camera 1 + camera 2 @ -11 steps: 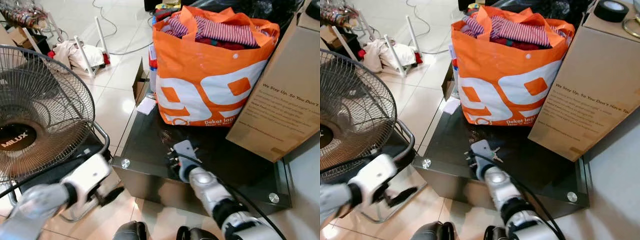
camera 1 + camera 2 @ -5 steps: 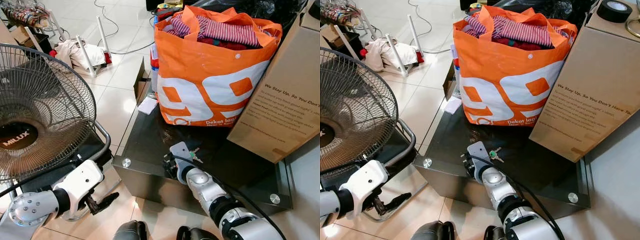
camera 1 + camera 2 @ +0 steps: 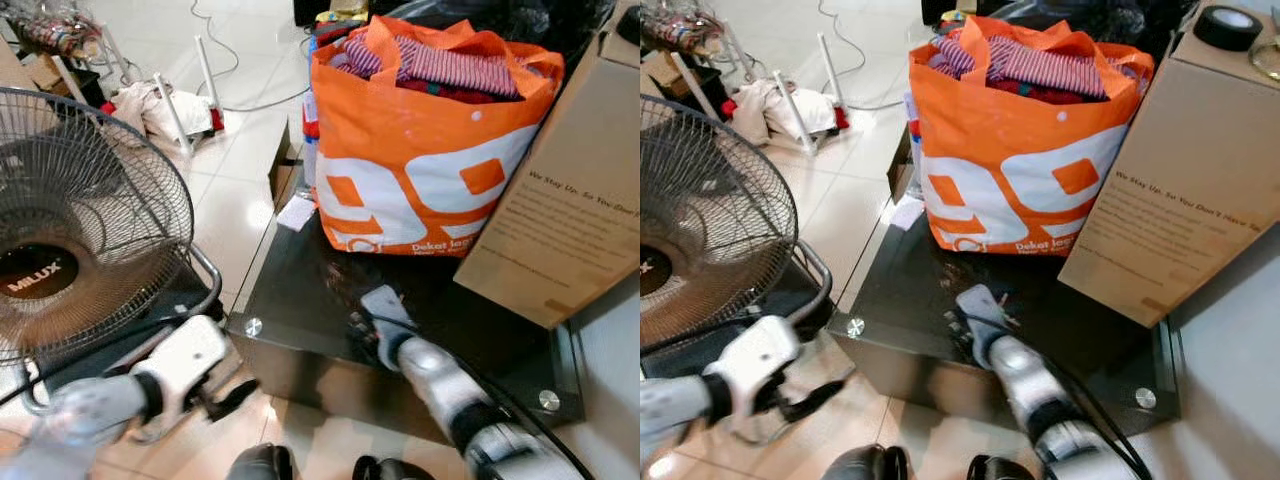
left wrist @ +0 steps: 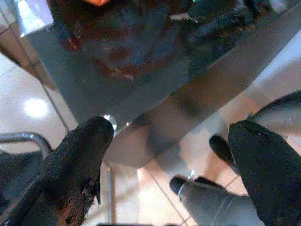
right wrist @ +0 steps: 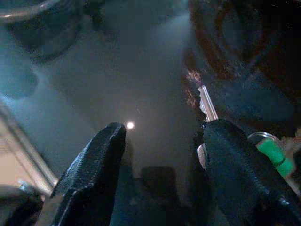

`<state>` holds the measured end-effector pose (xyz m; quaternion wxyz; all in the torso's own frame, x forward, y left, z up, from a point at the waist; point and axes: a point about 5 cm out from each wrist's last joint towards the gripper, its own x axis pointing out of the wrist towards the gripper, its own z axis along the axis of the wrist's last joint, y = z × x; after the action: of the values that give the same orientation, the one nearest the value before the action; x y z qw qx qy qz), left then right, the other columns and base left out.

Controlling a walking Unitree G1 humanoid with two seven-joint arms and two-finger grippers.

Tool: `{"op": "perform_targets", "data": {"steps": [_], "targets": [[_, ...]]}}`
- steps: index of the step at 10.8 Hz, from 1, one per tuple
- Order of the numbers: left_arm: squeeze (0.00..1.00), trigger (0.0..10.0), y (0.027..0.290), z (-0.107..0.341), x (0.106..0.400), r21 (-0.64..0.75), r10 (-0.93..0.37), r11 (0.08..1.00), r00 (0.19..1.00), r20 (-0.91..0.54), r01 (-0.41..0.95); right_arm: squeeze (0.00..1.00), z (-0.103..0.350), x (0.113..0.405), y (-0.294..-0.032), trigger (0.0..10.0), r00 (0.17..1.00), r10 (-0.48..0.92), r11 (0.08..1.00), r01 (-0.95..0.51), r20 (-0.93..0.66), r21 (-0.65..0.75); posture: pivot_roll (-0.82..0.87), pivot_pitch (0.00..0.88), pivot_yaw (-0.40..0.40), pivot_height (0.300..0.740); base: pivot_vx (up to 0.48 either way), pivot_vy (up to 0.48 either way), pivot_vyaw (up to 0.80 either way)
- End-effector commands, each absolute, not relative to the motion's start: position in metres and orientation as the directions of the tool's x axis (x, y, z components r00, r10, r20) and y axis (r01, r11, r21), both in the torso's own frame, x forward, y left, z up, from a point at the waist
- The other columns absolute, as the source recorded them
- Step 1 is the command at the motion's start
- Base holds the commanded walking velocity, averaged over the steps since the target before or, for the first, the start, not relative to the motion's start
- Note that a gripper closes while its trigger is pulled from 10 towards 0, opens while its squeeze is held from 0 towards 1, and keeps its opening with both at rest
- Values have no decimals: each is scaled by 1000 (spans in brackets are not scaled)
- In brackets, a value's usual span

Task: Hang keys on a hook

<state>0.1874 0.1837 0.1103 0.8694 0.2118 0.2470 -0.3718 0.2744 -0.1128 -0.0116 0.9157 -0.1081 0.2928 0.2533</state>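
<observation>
Right gripper (image 5: 160, 155) low over the near part of the dark glass table (image 3: 300, 290), fingers spread, keys (image 5: 207, 106) just beside one finger; likely lining up a pinch. Left gripper (image 4: 164, 155) hangs wide, idle, left of the table above the floor. No hook visible.

Both arms motion-blurred in the eye views, keys (image 5: 209, 110) partly hidden behind a right finger (image 5: 244, 179), fan (image 3: 70, 250) cut off at the edge, cardboard box (image 3: 570, 220) cropped.
</observation>
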Motion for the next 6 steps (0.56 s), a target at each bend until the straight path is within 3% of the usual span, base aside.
{"op": "perform_targets", "data": {"steps": [1, 3, 6], "targets": [[0, 10000, 180, 106, 189, 182, -544, 631, 598, -588, 754, 0, -27, 253, -123, 10000, 624, 405, 840, -543, -668, 1, 18, 66, 11, 740, 0, 0, 0], [0, 10000, 171, 101, 199, 176, -559, 638, 608, -564, 750, 0, -26, 234, -140, 10000, 592, 430, 817, -577, -682, 14, -14, 36, 3, 740, 0, 0, 0], [0, 10000, 165, 96, 210, 189, -551, 657, 637, -539, 729, 0, -7, 236, -161, 10000, 677, 330, 874, -483, -658, -60, -38, 0, -5, 740, 0, 0, 0]]}}
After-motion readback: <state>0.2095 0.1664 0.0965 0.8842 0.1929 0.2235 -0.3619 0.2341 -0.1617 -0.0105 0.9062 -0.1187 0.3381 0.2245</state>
